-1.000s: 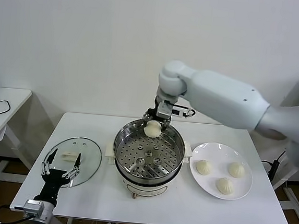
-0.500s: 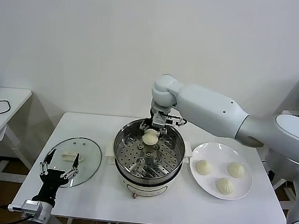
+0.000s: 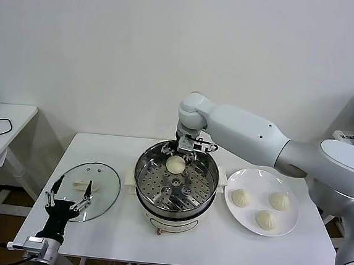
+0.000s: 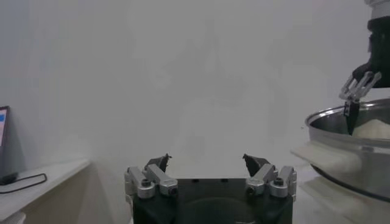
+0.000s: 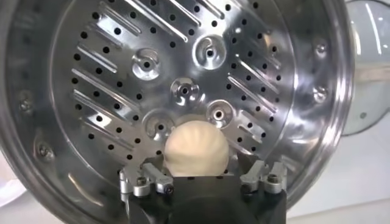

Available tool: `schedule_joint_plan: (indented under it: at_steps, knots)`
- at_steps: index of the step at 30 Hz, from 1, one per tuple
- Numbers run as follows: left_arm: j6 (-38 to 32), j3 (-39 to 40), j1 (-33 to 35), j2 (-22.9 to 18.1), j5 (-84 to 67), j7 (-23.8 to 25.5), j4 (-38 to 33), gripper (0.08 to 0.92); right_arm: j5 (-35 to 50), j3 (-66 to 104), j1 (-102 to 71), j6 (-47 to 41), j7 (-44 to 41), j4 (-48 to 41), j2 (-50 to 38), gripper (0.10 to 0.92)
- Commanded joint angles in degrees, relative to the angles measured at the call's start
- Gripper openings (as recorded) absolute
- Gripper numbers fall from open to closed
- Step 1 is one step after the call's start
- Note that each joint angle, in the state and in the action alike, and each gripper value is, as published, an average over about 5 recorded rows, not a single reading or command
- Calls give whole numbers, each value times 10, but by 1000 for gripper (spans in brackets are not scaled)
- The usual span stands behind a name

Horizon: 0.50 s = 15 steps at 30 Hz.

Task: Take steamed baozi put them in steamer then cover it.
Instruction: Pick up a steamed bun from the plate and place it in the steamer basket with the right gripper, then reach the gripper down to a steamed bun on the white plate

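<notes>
Releasing a baozi (image 3: 175, 164) (unlabelled) inside the steamer (image 3: 153, 195): right tool (image 3: 179, 158).

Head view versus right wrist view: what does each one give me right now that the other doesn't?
Only the head view shows the white plate with three baozi, the glass cover lying flat on the table to the steamer's left, and the left gripper open, raised near that cover.

Only the right wrist view shows the perforated basket floor close up.

Both show the steamer and the right gripper open over one baozi inside it.
</notes>
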Motion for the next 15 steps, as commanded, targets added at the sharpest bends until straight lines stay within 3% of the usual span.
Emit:
schedule_joint_plan:
  at_steps: [1, 6, 11, 15]
  knots:
    - [1, -6, 3, -1, 0, 0, -5, 823, 132, 22, 63, -81, -32, 58, -90, 823]
    - [2, -1, 7, -1, 1, -1, -17, 823, 223, -7, 124, -226, -73, 105, -202, 823]
    - [2, 14, 6, 0, 7, -2, -19, 823, 250, -6, 111, -383, -93, 131, -301, 823]
    - [0, 26, 5, -2, 15, -3, -13, 823, 255, 1, 69, -438, -102, 129, -343, 823]
